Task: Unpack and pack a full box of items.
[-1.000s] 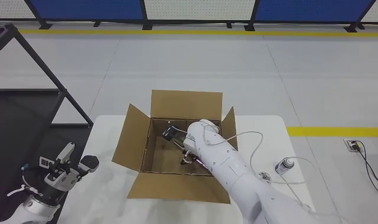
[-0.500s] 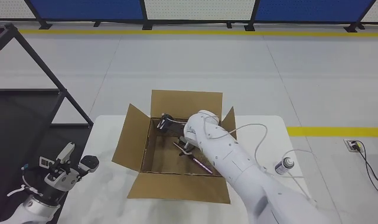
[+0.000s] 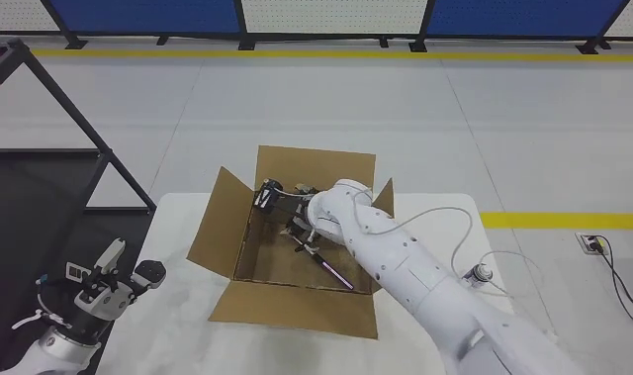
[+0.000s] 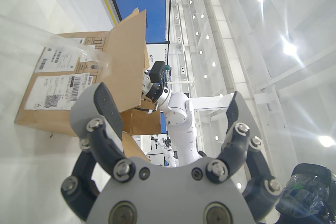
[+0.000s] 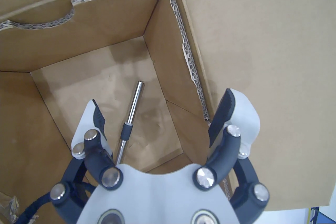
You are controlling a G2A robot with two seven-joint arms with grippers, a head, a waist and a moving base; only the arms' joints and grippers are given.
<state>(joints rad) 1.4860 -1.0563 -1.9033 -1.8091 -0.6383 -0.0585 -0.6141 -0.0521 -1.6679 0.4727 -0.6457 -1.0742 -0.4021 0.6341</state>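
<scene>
**Right jaws spread over the open box, rod on its floor**

The left gripper (image 4: 170,104) sits low at the counter's (image 3: 178,321) left edge, close to the near-left corner, and is aimed up and across toward the box. Its jaws are spread wide with nothing between them.

The box (image 3: 315,167) is brown cardboard and stands in the middle of the counter. All four flaps are folded outward: the left flap tilts up and out, and the near flap reaches toward the counter's near edge. The left wrist view shows white labels (image 4: 56,89) on the outer wall that faces the left gripper. A piece of clear film (image 4: 86,53) shows in front of that wall's upper part.

A thin metal rod (image 5: 132,109) with a dark band partway along lies flat on the box floor. It is in the right half and slants toward the near-right corner.

The right gripper (image 5: 160,107) hangs inside the box mouth above the rod, aimed slantwise across the box, with its arm coming in over the right flap. Its jaws are spread and pinch nothing. The rod lies below the gap between them, nearer one finger than the other.

A can (image 3: 478,274) stands near the counter's right edge, well apart from the box.
</scene>
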